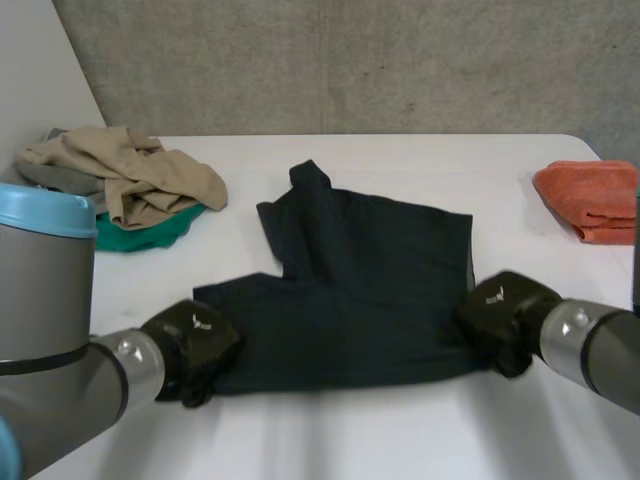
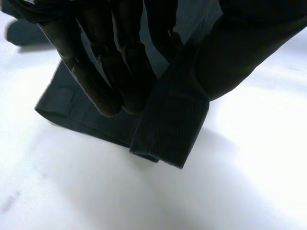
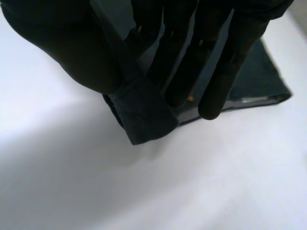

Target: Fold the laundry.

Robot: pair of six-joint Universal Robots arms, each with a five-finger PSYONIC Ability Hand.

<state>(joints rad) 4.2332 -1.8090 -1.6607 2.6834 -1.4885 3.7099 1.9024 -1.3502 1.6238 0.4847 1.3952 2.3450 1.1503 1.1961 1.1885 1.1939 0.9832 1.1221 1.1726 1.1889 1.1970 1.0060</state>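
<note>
Fingers and thumb of the left hand (image 1: 200, 345) pinch the near left corner of the dark navy cloth shirt (image 1: 365, 290); those of the right hand (image 1: 500, 308) pinch its near right corner. The shirt lies spread mid-way across the white table (image 1: 400, 430), between a tan-and-green clothes heap (image 1: 140, 185) and a folded orange towel (image 1: 590, 198).

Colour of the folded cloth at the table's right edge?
Orange cloth, best in head view.
</note>
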